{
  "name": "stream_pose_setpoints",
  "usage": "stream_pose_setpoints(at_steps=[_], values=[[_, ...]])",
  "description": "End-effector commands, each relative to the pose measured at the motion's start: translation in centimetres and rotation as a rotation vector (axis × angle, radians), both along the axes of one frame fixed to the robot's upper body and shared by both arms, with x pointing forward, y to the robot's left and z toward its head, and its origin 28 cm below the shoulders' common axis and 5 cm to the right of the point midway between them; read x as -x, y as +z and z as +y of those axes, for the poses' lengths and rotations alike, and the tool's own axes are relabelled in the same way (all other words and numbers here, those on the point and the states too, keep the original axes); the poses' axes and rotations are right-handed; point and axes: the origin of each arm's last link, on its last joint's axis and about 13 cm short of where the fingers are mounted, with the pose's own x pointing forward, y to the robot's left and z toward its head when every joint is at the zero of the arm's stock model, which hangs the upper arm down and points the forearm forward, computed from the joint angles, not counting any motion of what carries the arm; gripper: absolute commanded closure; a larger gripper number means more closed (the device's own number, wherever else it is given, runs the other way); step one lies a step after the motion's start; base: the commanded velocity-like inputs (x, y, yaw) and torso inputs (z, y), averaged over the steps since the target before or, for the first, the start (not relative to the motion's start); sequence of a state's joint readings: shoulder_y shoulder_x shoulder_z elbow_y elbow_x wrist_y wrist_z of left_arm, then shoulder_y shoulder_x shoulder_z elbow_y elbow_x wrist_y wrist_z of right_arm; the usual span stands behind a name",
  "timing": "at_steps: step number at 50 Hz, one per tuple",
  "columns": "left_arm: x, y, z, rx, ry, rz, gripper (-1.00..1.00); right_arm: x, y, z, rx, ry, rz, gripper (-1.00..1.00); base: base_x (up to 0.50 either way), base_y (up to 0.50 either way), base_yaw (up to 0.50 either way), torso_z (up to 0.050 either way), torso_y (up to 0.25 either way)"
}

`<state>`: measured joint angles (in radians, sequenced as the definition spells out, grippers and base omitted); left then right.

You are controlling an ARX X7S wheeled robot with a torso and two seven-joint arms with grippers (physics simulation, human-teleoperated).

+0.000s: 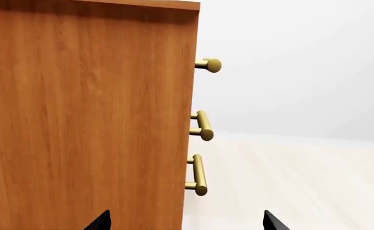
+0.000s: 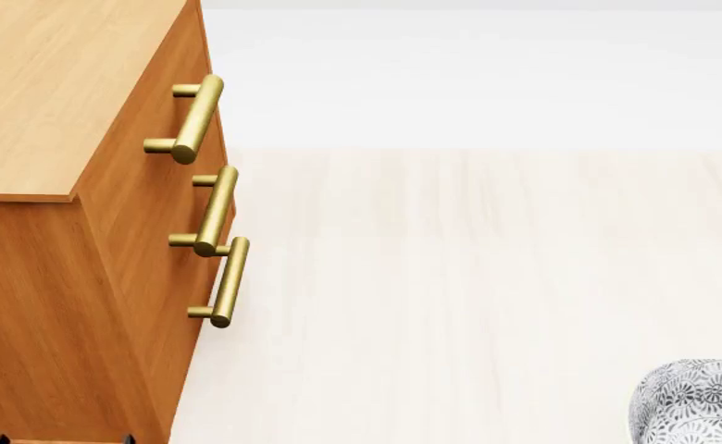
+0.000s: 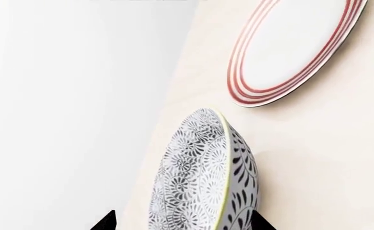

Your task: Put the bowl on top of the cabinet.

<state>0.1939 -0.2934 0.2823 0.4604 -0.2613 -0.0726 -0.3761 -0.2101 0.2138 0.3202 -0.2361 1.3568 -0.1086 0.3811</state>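
Note:
The bowl (image 2: pixel 700 403), white with a dense dark grey floral pattern, sits on the pale floor at the head view's bottom right corner. In the right wrist view the bowl (image 3: pixel 203 182) lies between the two black fingertips of my right gripper (image 3: pixel 183 223), which is open. One tip has a clear gap to the bowl wall and the other is close beside the rim. The orange-brown cabinet (image 2: pixel 53 102) fills the left of the head view, with three brass handles (image 2: pixel 217 211) on its front. My left gripper (image 1: pixel 187 223) is open and holds nothing, facing the cabinet's (image 1: pixel 85 115) side panel.
A flat white plate with red rings (image 3: pixel 292 50) lies on the floor just beyond the bowl. The pale floor (image 2: pixel 460 277) stretches from the cabinet's front to the bowl. A white wall (image 2: pixel 485 74) stands behind.

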Motion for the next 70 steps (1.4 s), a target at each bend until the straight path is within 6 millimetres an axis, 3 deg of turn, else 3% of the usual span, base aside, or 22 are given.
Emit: stream_pose_setpoints(at_steps=[1, 44, 48, 70], values=[[-0.1, 0.0, 0.2, 0.008, 0.014, -0.024, -1.0, -0.1, -0.2, -0.2, 0.005, -0.019, 0.004, -1.0, 0.0, 0.0, 0.0, 0.0, 0.0], [0.0, 0.0, 0.1, 0.006, 0.007, -0.027, -1.0, -0.3, -0.3, -0.5, -0.002, -0.041, 0.017, -1.0, 0.0, 0.0, 0.0, 0.0, 0.0], [0.0, 0.0, 0.1, 0.007, 0.005, -0.028, -1.0, -0.6, -0.8, -1.4, -0.053, -0.107, 0.051, -1.0, 0.0, 0.0, 0.0, 0.0, 0.0], [0.1, 0.0, 0.1, 0.007, 0.005, -0.03, -1.0, -2.7, -1.9, -1.3, -0.051, -0.056, 0.147, -1.0, 0.0, 0.0, 0.0, 0.0, 0.0]])
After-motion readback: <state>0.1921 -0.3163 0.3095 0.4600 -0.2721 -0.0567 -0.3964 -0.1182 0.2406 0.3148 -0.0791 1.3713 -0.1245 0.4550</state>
